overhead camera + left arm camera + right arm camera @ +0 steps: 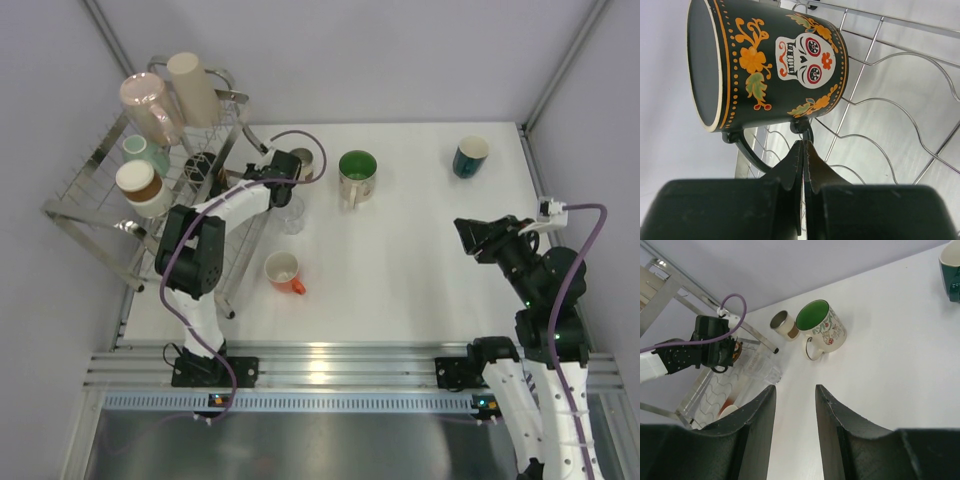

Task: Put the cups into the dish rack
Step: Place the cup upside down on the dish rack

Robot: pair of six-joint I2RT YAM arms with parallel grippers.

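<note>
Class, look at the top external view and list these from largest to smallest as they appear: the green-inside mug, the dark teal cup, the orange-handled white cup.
1. green-inside mug, clearly the largest.
2. dark teal cup and orange-handled white cup: these look about alike, so I leave them unranked.

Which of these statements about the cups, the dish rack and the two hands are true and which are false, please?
1. The left hand is shut beside the handle of the skull mug. True.
2. The right hand holds the dark teal cup. False: it is open and empty, and that cup stands apart on the table.
3. The green-inside mug sits in the dish rack. False: it stands on the table.
4. A pink cup and a beige cup rest in the dish rack. True.
</note>
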